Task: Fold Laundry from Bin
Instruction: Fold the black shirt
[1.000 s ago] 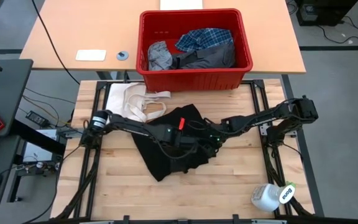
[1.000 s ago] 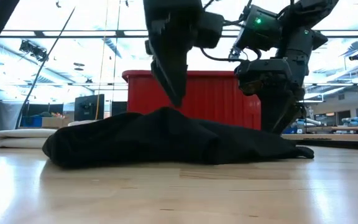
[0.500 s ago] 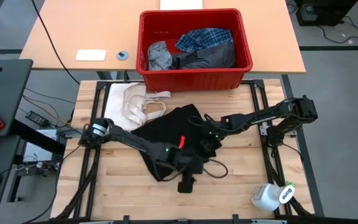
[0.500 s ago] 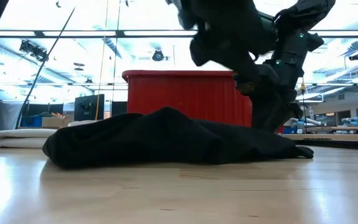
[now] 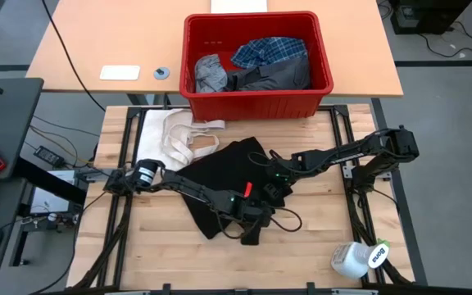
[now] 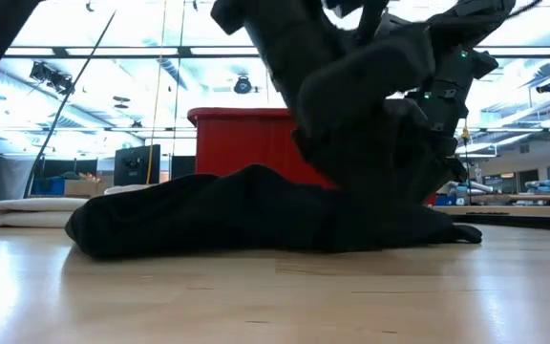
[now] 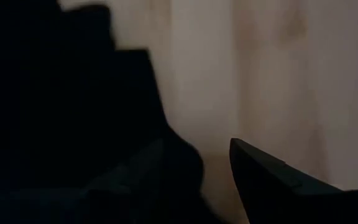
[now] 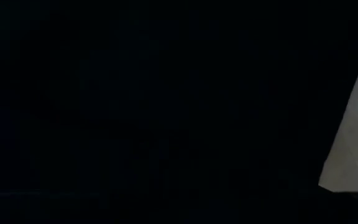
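Laundry is the job, and from above the large black garment [image 5: 220, 184] lies crumpled in the middle of the wooden table [image 5: 146, 258], while the plaid shirt [image 5: 270, 51] and grey pieces sit in the red bin [image 5: 256, 102] on the far side. It looks soft, light and limp, so it will likely sag and bunch; an edge or corner seems the best place to pinch it. The left gripper [image 5: 251, 231] is down at the near hem of the cloth, and the right gripper [image 5: 275, 182] presses onto its right part; I cannot tell from here how wide either stands.

At table height, the black garment [image 6: 237, 215] forms a low mound before the bin [image 6: 246, 139], with both arms low over its right end.

The left wrist camera shows a dark finger [image 7: 272, 183] over bare wood, black cloth beside it; whether it grips is unclear.

The right wrist camera shows almost only black cloth [image 8: 154, 112].
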Robot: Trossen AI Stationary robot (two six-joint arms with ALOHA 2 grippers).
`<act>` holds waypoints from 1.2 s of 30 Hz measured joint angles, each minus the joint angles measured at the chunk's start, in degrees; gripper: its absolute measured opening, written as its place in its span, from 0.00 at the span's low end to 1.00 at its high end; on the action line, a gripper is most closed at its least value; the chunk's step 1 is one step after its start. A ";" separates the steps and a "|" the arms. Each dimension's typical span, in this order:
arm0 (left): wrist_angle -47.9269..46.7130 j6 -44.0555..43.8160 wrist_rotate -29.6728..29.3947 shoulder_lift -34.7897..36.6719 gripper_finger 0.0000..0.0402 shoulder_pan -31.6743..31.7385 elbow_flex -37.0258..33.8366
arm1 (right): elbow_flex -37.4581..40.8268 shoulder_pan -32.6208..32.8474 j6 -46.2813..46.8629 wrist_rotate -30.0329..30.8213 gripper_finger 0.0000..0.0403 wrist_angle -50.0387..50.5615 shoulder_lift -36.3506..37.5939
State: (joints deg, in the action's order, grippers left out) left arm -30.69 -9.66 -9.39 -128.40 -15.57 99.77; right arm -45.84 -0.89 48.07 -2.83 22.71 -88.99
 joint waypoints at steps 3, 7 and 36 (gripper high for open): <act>-4.86 -0.05 -3.84 0.00 0.47 0.52 0.00 | 0.00 0.32 -0.18 0.02 0.40 0.04 0.00; -10.85 -3.10 -10.75 0.30 0.47 1.66 -0.03 | 0.00 1.25 -1.72 0.15 0.40 0.19 0.00; -23.90 15.80 -1.77 7.38 0.47 -3.62 5.11 | 2.01 0.97 -3.04 -4.75 0.40 2.05 0.11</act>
State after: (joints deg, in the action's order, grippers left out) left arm -54.59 6.14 -11.16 -121.02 -19.20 104.88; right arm -43.83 0.08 45.04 -7.58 24.76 -88.88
